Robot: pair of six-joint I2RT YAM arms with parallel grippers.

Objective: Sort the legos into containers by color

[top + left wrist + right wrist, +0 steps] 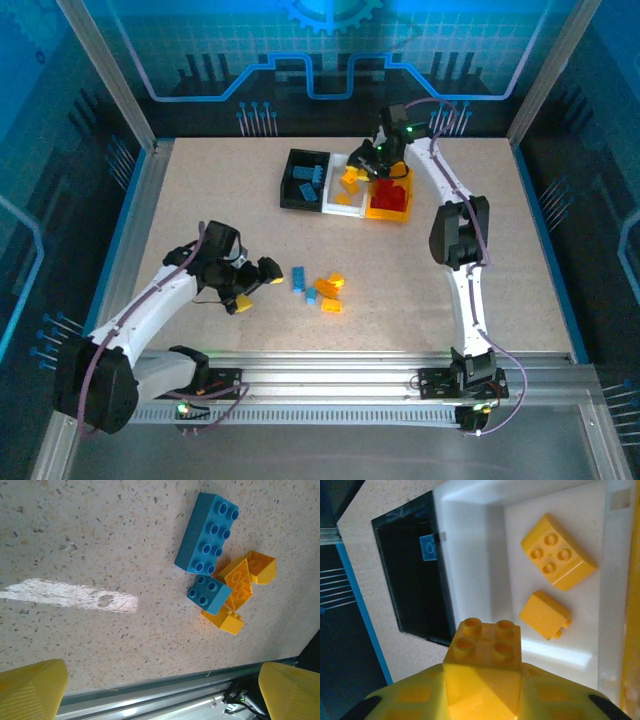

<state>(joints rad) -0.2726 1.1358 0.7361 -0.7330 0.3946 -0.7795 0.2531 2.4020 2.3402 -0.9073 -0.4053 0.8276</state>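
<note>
The legos (322,286) not in a bin lie in a small heap on the tabletop (200,190). The right tool (482,690) is loosening its hold on one yellow lego (484,642), with its bumps facing out. It hangs above the row of bins, by the white bin (480,540). Two more yellow bricks (559,552) lie in the white bin, apart from each other. Next to it is the black bin (415,595), and some blue bricks sit in there. On the other side of the white bin is the yellow-orange bin (385,214), with red bricks (393,190) in it.

The left tool (160,695) is spread wide and holds nothing. It hangs over bare tabletop beside the heap. In the heap, a long blue brick (207,532) and a small blue brick (209,594) touch some yellow pieces (240,577).
</note>
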